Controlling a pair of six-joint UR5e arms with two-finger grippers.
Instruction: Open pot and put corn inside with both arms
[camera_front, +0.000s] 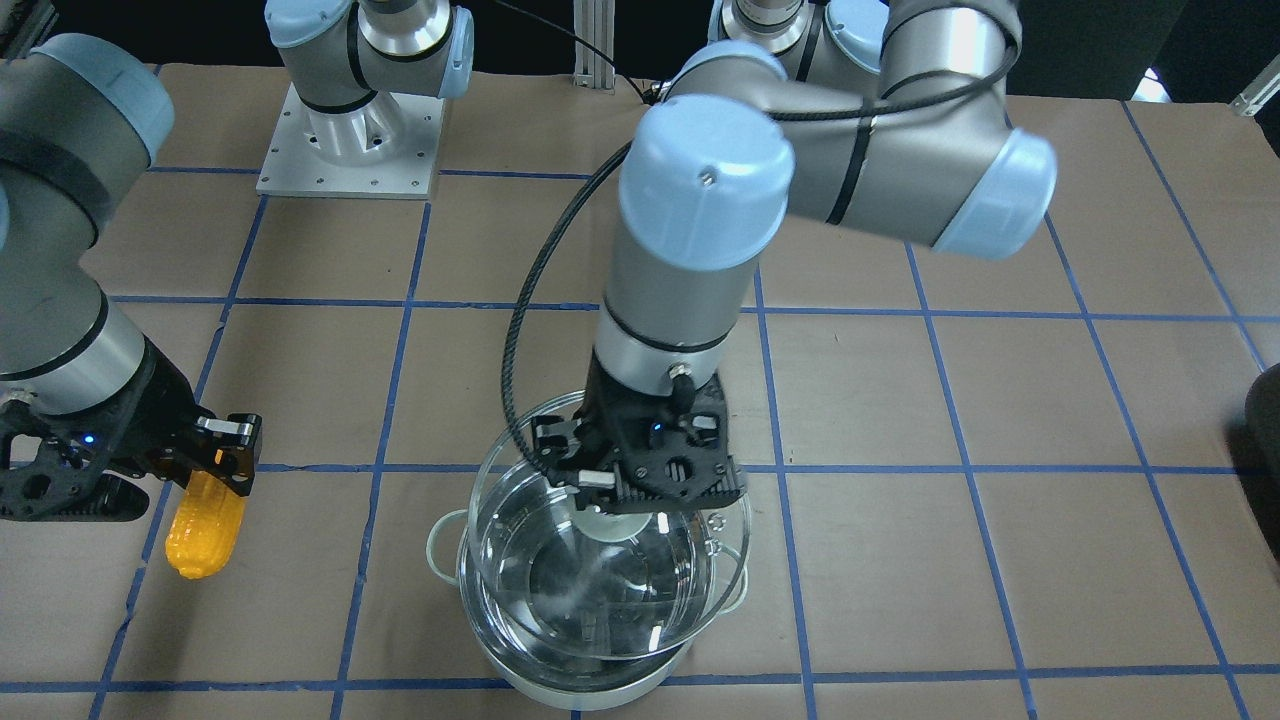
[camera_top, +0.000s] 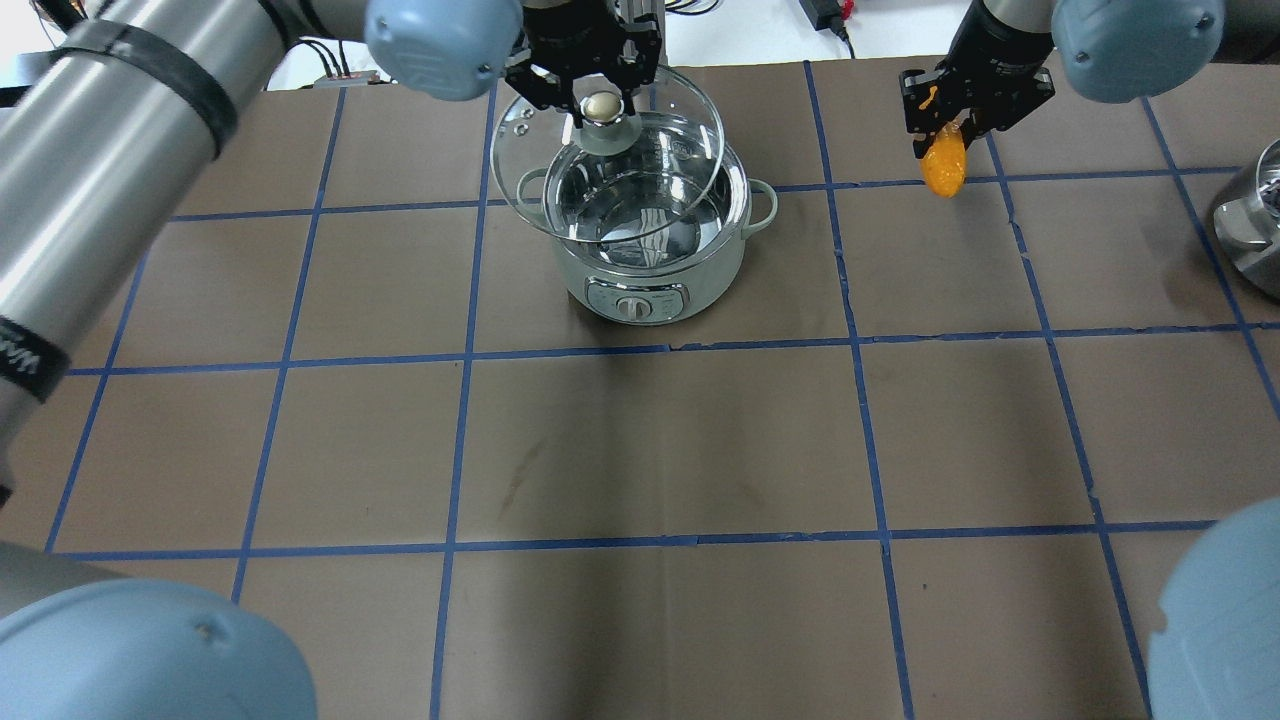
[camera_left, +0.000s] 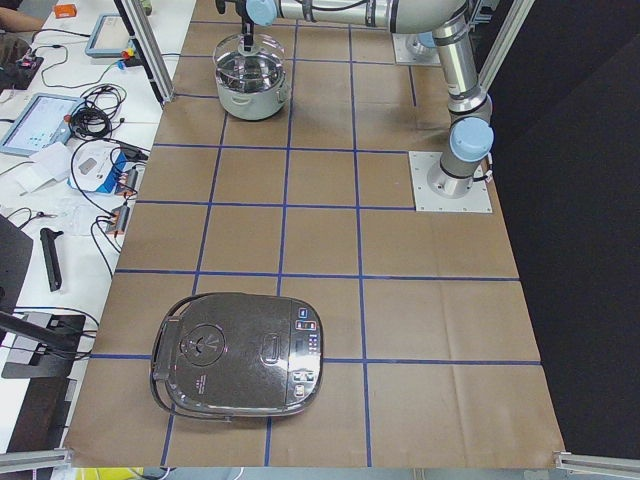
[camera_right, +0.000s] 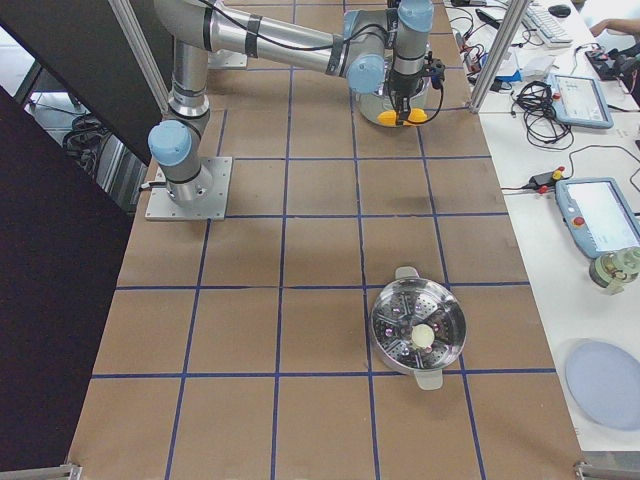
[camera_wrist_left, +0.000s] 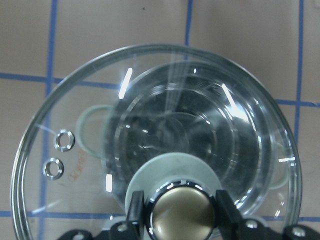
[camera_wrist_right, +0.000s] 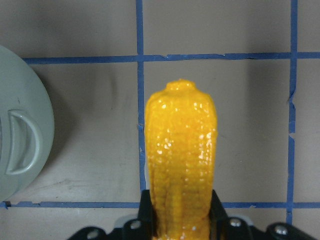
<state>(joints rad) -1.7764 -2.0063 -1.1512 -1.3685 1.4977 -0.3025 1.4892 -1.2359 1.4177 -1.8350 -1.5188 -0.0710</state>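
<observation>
The pot, shiny steel inside with pale side handles, stands at the table's far side. My left gripper is shut on the knob of the glass lid and holds the lid tilted just above the pot's rim, shifted partly off it. In the left wrist view the fingers clamp the knob. My right gripper is shut on the corn, an orange-yellow cob that hangs tip down above the table, right of the pot. The corn also shows in the right wrist view, with the pot's handle at left.
A black rice cooker sits at the table's left end. A steel steamer pot sits at the right end and also shows in the overhead view. Blue tape lines grid the brown table cover.
</observation>
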